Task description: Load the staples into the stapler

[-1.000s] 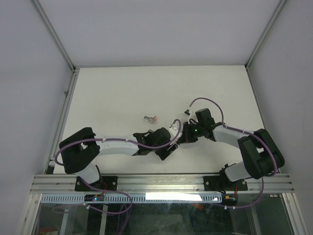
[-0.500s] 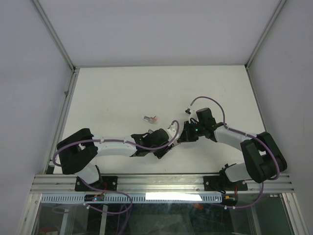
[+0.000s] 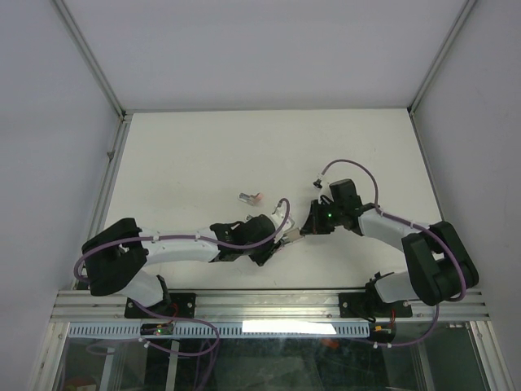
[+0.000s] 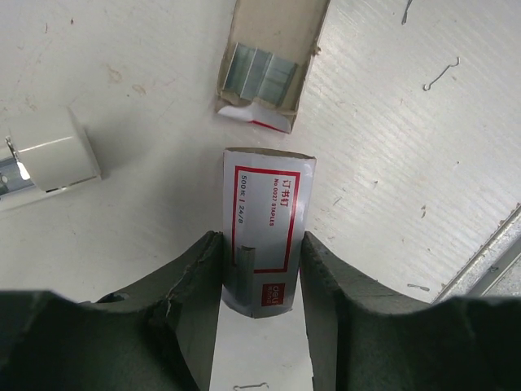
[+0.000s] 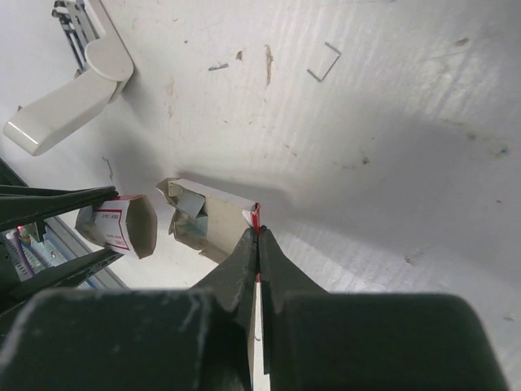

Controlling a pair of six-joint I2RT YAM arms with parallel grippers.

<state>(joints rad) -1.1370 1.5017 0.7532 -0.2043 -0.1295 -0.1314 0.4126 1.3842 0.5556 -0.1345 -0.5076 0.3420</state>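
- Left gripper (image 4: 262,244): jaws narrow, clamped on the red-and-white sleeve (image 4: 264,204). It holds the sleeve, so keep it clear of the work.
- Stapler (image 4: 53,159): on the surface (image 4: 407,163), left of the sleeve, untouched.
- Staples (image 4: 260,72): in the inner tray (image 4: 277,24), just ahead of the sleeve.
- Right gripper (image 5: 258,240): jaws pinched shut on the tray's end flap. Keep the tray flat so the strips don't spill, then lift one strip.
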